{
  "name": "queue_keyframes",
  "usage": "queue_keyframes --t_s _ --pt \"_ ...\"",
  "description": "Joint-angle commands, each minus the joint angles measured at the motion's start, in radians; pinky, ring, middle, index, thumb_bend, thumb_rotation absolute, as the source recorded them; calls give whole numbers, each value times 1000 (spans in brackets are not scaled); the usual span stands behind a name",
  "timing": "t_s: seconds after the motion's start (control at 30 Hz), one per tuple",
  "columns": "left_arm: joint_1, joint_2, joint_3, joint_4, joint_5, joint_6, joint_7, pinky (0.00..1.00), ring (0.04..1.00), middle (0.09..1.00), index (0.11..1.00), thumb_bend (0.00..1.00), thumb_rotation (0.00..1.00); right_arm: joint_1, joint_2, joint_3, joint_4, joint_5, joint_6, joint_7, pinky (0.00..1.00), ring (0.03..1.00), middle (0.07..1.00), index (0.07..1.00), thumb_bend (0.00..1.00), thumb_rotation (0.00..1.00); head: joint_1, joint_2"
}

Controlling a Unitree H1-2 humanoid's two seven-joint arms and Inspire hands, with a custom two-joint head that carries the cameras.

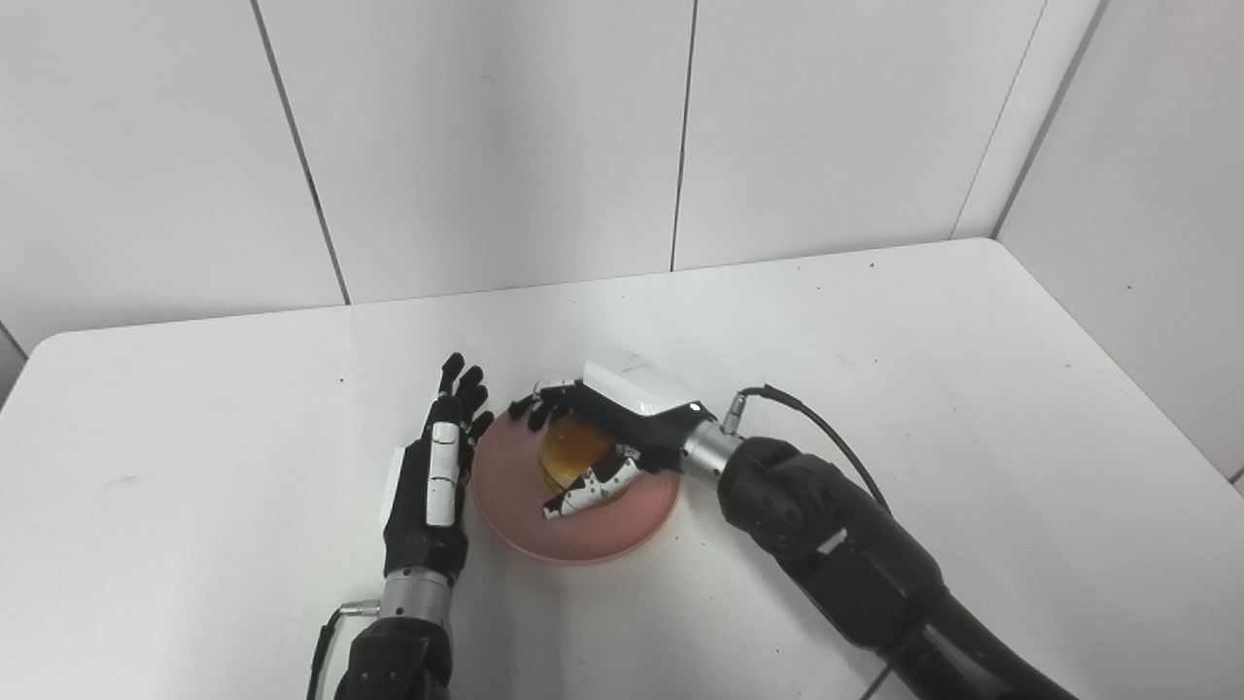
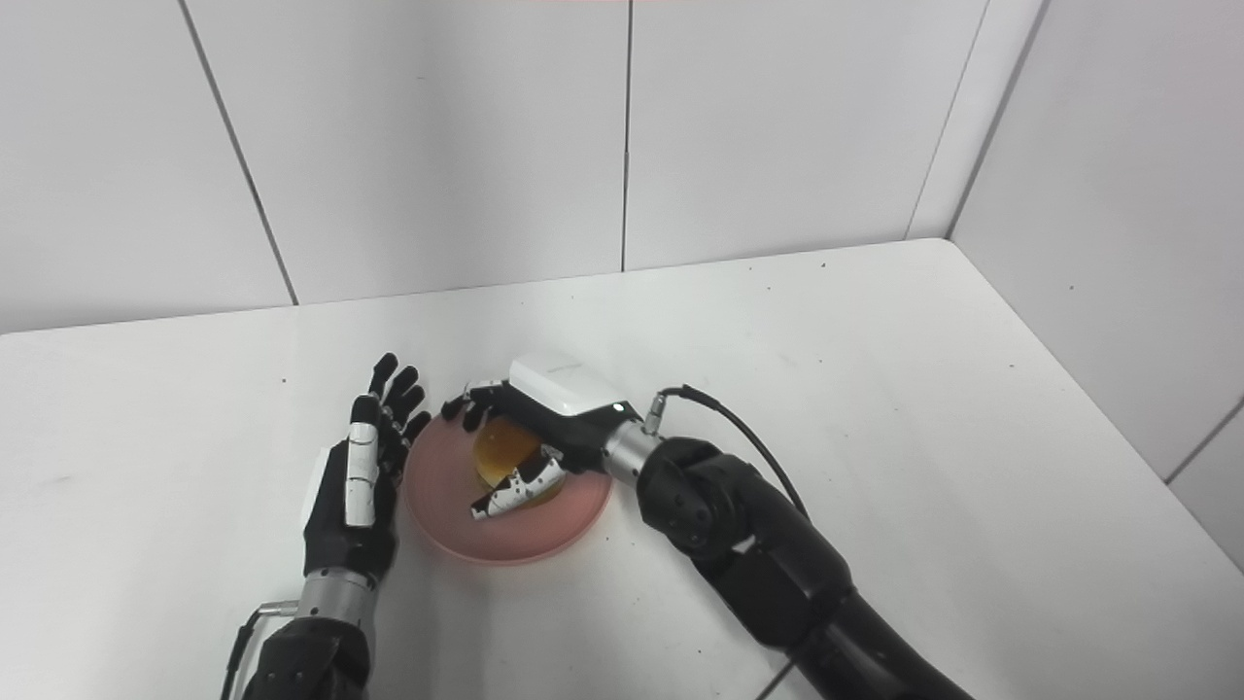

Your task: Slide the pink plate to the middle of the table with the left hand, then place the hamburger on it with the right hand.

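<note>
Left eye view. Right hand reaching in over the pink plate, fingers curled round the far side of the hamburger, thumb along its near side; wrapped about the burger, though whether truly clamping or merely cupping cannot be told. Hamburger sitting inside the plate, toward its far half. Plate lying flat on the white table, roughly mid-width and in the near half. Left hand just beside the plate's left rim, palm edge-on toward it, fingers straight and spread, holding nothing; touching the rim or a hair apart cannot be told. Black cable arching from the right wrist back along the forearm.

Right eye view. Same arrangement, seen from slightly to the side. Right hand arched over the hamburger, dark fingertips past the bun's far edge, white-and-black thumb low across the plate. Left hand upright at the plate's left edge, fingers extended, empty. White panelled wall behind the table.
</note>
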Motion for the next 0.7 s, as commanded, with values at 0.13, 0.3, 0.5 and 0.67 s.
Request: queue_keyframes --t_s 0.13,0.3,0.5,0.67 --pt "35 -13 -12 18 13 -8 9 920 957 950 954 721 1000 18 5 -72 -113 68 -29 -23 872 970 993 928 702 434 11 -3" --pt "38 -17 -15 15 23 -5 18 940 958 957 957 735 1000 66 15 -131 -194 124 11 -12 855 1000 1000 969 710 482 17 -11" --pt "43 -24 -11 27 6 -28 14 970 976 967 966 726 1000 146 56 -241 -207 230 -38 -87 872 1000 1000 999 697 588 42 -32" --pt "47 -23 -15 36 13 -45 15 964 974 970 969 716 1000 192 108 -340 -136 334 -106 -177 933 982 1000 1000 717 737 51 -43"
